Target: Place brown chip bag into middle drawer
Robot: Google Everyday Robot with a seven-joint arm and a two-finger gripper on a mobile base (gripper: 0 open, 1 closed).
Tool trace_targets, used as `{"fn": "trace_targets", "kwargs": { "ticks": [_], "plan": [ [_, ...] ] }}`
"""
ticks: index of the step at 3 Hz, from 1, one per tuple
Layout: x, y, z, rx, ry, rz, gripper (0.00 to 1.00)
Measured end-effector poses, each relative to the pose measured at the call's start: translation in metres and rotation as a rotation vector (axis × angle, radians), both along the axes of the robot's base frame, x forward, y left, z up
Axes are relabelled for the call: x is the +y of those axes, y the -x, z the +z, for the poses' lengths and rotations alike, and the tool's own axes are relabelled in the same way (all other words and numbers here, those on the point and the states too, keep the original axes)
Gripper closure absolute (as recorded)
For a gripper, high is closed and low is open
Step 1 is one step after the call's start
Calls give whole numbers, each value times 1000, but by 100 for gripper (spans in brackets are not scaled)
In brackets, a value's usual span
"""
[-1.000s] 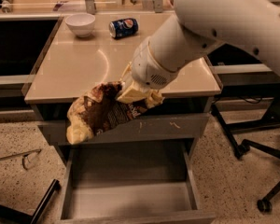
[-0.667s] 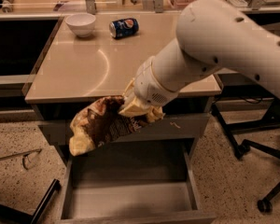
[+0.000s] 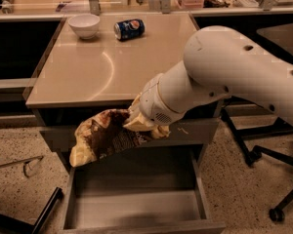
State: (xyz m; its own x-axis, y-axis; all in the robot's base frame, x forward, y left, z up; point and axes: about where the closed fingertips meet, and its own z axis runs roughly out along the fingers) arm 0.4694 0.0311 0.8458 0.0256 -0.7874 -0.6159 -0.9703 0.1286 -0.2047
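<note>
The brown chip bag (image 3: 103,136) is crumpled, dark brown with pale yellow ends, and hangs in the air in front of the desk edge. My gripper (image 3: 139,126) is shut on the bag's right end, with my white arm reaching in from the right. The bag is held above the open middle drawer (image 3: 136,208), a wide shallow grey drawer with a bare flat floor, pulled out below. The bag's left end droops toward the drawer's left side wall.
A tan desk top (image 3: 112,67) carries a white bowl (image 3: 84,24) and a blue soda can (image 3: 129,29) lying on its side at the back. A grey drawer front (image 3: 200,130) sits above the open drawer. Office chair legs (image 3: 273,189) stand at right.
My arm has moved down and forward, lowering the chip bag from the desk edge toward the open drawer. The bag stays in my grip.
</note>
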Motion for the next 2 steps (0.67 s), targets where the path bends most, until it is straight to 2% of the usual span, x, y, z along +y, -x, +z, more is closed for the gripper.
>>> {"fn": "trace_targets", "kwargs": {
  "ticks": [1,2],
  "plan": [
    [6,17,-33,40,-18,14,100],
    [10,48,-94,109,-41,-15,100]
  ]
}}
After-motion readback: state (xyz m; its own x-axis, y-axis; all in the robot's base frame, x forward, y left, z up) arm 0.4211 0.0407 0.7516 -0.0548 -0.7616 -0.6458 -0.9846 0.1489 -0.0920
